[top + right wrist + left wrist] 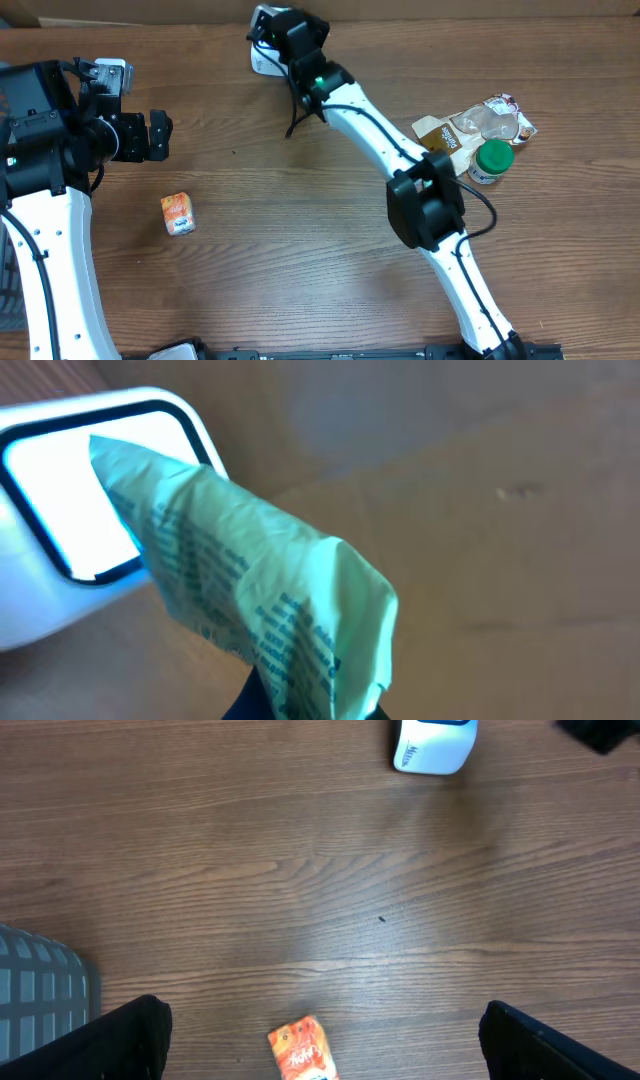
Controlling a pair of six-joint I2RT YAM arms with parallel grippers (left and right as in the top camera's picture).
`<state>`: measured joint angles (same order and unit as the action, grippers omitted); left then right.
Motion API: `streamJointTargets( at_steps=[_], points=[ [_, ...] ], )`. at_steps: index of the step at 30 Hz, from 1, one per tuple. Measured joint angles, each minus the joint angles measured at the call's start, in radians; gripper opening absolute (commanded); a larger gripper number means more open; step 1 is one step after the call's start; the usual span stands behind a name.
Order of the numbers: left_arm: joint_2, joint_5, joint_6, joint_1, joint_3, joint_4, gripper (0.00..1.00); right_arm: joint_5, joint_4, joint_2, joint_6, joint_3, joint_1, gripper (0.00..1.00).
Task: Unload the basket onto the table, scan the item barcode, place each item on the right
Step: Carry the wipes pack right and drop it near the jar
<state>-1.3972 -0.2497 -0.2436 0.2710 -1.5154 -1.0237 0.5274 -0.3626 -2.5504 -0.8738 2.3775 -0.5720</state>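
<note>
we can't really make out any words here, blue print on the pale green packet [270,610] too blurry, tiny lettering on the white scanner [432,745] unreadable, orange carton [303,1052] logo smeared

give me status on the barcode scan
Right gripper shut on green packet, packet in front of white scanner. Left gripper open, empty. Orange carton off to the side, nothing in the way.
</note>
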Motion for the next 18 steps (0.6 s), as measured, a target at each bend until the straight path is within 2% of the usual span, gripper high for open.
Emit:
streamJointTargets(
  at_steps=[7,13,18],
  points=[
    [0.000,0.000,0.000,0.000,0.000,0.000,1.00,-0.143,-0.391,0.250,0.390,0.000,0.051,0.04],
    [0.000,0.000,0.000,0.000,0.000,0.000,1.00,-0.416,-0.747,0.469,0.810,0.006,0.150,0.04],
    [0.000,0.000,0.000,0.000,0.000,0.000,0.99,-0.663,-1.038,0.530,0.968,0.014,0.268,0.04]
  ],
)
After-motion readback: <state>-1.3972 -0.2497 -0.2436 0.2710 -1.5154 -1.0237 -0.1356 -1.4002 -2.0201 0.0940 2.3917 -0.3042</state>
